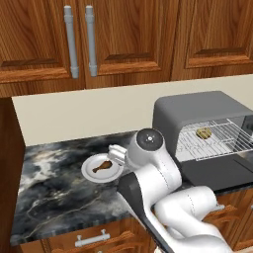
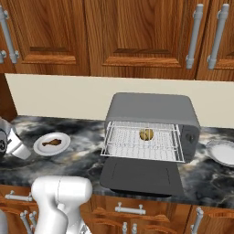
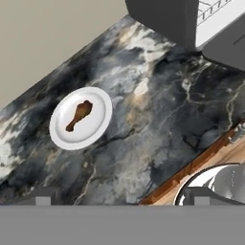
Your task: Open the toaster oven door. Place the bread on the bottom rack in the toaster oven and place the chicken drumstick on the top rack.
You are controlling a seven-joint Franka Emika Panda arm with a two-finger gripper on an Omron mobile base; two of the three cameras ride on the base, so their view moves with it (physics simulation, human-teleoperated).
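Note:
The chicken drumstick (image 3: 80, 115) lies on a small white plate (image 3: 62, 136) on the dark marble counter, left of the toaster oven (image 1: 197, 106). The toaster oven door (image 2: 139, 176) hangs open, flat over the counter edge. A silver wire rack (image 2: 137, 148) is slid out above the door, and the bread (image 2: 146, 134) rests on it near the back. I cannot tell which of the two racks it is. My gripper (image 3: 122, 197) hovers open and empty above the counter, apart from the drumstick (image 1: 101, 166) and to the oven side of the plate.
A second white plate (image 2: 221, 152) sits right of the oven. Wooden wall cabinets (image 1: 123, 34) hang above the beige backsplash, and drawers (image 2: 130, 210) run below the counter edge. A wooden side panel (image 1: 7, 163) closes the counter's left end.

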